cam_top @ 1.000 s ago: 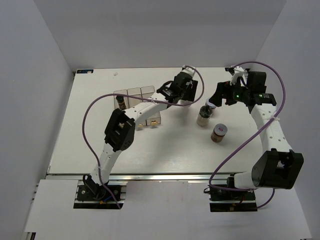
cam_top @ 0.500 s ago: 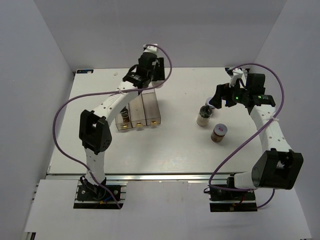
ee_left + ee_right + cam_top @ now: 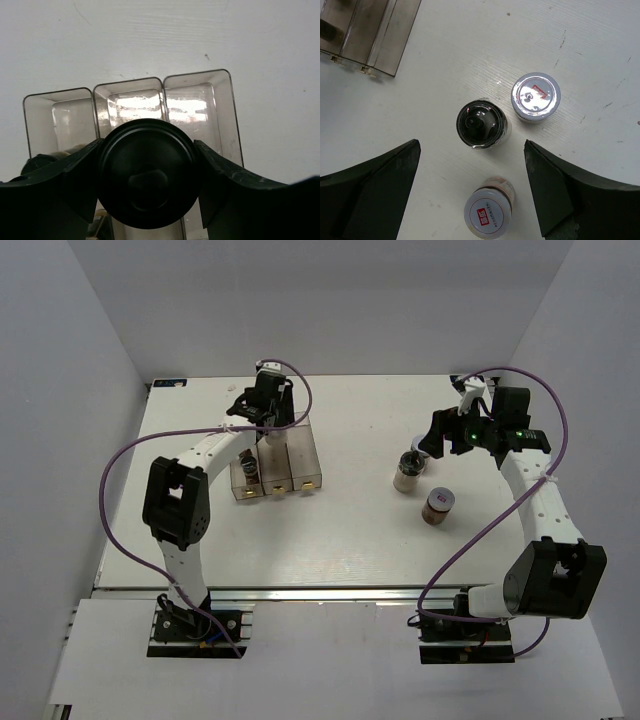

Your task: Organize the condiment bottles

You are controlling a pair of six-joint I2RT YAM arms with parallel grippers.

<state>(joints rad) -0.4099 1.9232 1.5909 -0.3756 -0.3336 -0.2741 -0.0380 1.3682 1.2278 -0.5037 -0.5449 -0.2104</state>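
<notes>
Where the left gripper point(image 3: 147, 180) clamps a black-capped bottle point(image 3: 146, 162) at the middle compartment of the clear three-compartment rack point(image 3: 222, 115), the bottle's body shows below the jaws. A second bottle point(image 3: 250, 472) shows dimly in the rack's left compartment. Right of the rack stand three more bottles, one dark-lidded point(image 3: 482, 125) and two shiny-lidded point(image 3: 536, 96) point(image 3: 489, 215), beneath the right gripper point(image 3: 471, 150), whose jaws are spread wide. The table point(image 3: 350, 540) is white and the walls point(image 3: 320, 300) pale grey.

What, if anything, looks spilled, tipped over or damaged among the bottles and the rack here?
Nothing stands out. The three loose bottles stand upright with lids on, no spill shows on the table, and the clear rack looks whole. The left pincer holds a black-capped bottle cap up over it.
</notes>
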